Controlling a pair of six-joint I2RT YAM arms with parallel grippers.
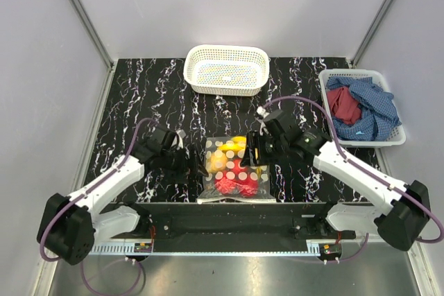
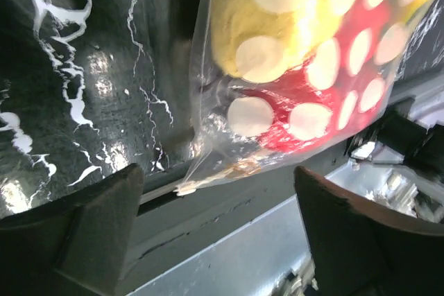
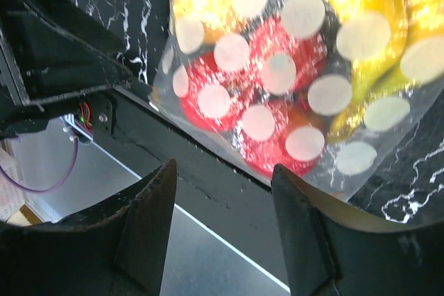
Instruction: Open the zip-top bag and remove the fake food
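The zip-top bag (image 1: 234, 168), clear with white dots, lies flat on the black marbled table near its front edge. Inside is the fake food: yellow fruit (image 1: 232, 148) at the far end and red pieces (image 1: 233, 183) at the near end. My left gripper (image 1: 197, 166) sits at the bag's left edge. In the left wrist view it (image 2: 222, 195) is open, and the bag's corner (image 2: 189, 186) lies just beyond the gap. My right gripper (image 1: 252, 153) hovers over the bag's right side. It (image 3: 225, 175) is open with nothing between its fingers, and the bag (image 3: 277, 95) is beyond it.
A white mesh basket (image 1: 227, 69) stands at the back middle. Another white basket (image 1: 380, 138) at the right holds red and blue cloths (image 1: 361, 105). The table's front edge and a black rail (image 1: 229, 214) run just below the bag.
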